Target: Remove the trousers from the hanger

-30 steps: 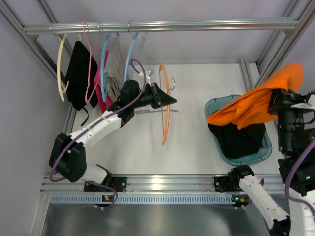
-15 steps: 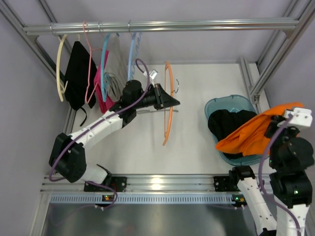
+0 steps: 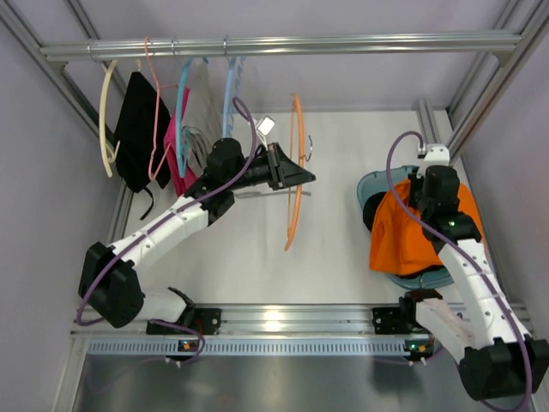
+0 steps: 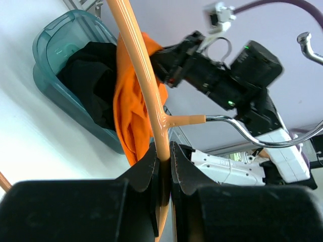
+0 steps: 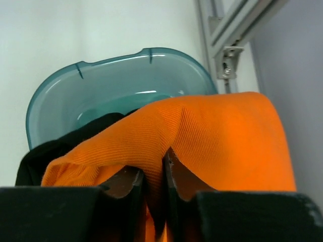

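My left gripper is shut on a bare orange hanger and holds it in the air over the table's middle; the wrist view shows the hanger bar pinched between the jaws. My right gripper is shut on the orange trousers, which drape over the teal tub. In the right wrist view the orange cloth is pinched between the jaws above the tub. Black trousers lie in the tub beneath the orange ones.
A rail at the back carries several hangers: a cream one with a black garment, a pink one, a blue one with a magenta garment, and a light blue one. Metal frame posts stand at both sides.
My right arm swung from the far right in over the tub and lowered the orange trousers onto it. My left gripper raised the orange hanger slightly and tilted it more upright.
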Robot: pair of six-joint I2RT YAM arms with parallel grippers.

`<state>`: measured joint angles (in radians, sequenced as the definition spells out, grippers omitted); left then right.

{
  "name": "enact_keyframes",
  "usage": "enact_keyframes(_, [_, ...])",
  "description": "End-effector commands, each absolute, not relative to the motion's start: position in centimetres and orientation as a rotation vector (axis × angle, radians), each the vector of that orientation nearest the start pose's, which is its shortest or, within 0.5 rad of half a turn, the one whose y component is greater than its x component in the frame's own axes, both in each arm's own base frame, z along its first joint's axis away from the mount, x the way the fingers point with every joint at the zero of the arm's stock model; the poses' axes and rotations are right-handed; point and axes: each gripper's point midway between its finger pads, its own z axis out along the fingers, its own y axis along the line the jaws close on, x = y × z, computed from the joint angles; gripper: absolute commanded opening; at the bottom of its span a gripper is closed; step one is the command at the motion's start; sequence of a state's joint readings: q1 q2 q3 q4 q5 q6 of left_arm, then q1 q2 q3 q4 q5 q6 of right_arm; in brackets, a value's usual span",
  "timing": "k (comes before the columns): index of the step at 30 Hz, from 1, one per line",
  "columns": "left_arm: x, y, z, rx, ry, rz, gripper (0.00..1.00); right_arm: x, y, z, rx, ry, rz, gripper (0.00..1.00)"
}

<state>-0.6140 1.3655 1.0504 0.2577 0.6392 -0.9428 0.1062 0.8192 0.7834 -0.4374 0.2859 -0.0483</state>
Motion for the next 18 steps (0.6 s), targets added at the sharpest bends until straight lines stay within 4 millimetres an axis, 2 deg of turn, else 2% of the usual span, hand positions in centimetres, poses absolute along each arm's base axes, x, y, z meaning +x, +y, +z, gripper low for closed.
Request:
enact_keyframes(1, [24.9, -34.0, 36.3, 0.344, 1.739, -1.665, 0.00, 32.2, -0.6, 22.0, 0.039, 1.934, -0.140, 0.21])
enact_keyframes(2, [25.0, -34.0, 36.3, 0.339, 1.741, -1.667, 0.00, 32.6, -0.3, 20.8, 0.059, 1.972, -0.122, 0.29])
enact_keyframes(3, [25.0, -34.0, 36.4, 0.332, 1.739, -1.670, 0.00, 32.8, 0.2, 20.4, 0.070, 1.984, -0.079, 0.50])
enact_keyframes(5, [25.2, -34.1, 36.5, 0.322, 1.742, -1.672, 0.00, 33.1, 1.3, 20.8, 0.063, 1.995, -0.001, 0.68])
enact_keyframes(6, [25.2, -34.1, 36.5, 0.316, 1.744, -1.675, 0.00, 33.2, 1.5, 21.3, 0.059, 1.992, 0.019, 0.80])
enact_keyframes(7, [25.4, -34.1, 36.4, 0.303, 1.748, -1.673, 0.00, 33.3, 1.9, 23.0, 0.053, 1.956, 0.044, 0.85])
enact_keyframes(9, [25.4, -34.2, 36.7, 0.292, 1.749, -1.683, 0.00, 32.8, 2.9, 24.7, 0.017, 1.931, 0.109, 0.94])
enact_keyframes(10, [25.6, -34.2, 36.8, 0.286, 1.748, -1.682, 0.00, 32.3, 3.5, 27.1, -0.006, 1.876, 0.144, 0.97])
enact_keyframes(12, [25.8, -34.2, 37.0, 0.264, 1.746, -1.685, 0.00, 31.2, 5.3, 29.0, -0.074, 1.834, 0.254, 0.99])
enact_keyframes(13, [25.9, -34.3, 37.1, 0.257, 1.742, -1.689, 0.00, 30.3, 6.2, 31.1, -0.115, 1.782, 0.304, 0.99])
enact_keyframes(14, [25.9, -34.3, 37.4, 0.252, 1.725, -1.698, 0.00, 29.1, 8.4, 32.0, -0.194, 1.764, 0.431, 0.99])
enact_keyframes(16, [26.2, -34.4, 37.4, 0.236, 1.725, -1.703, 0.00, 27.4, 10.5, 33.6, -0.262, 1.728, 0.570, 0.99])
enact_keyframes(17, [26.3, -34.4, 37.5, 0.222, 1.719, -1.714, 0.00, 25.9, 12.6, 34.2, -0.320, 1.718, 0.724, 0.99])
enact_keyframes(18, [26.3, -34.4, 37.7, 0.219, 1.712, -1.721, 0.00, 25.3, 13.6, 34.6, -0.349, 1.706, 0.794, 0.99])
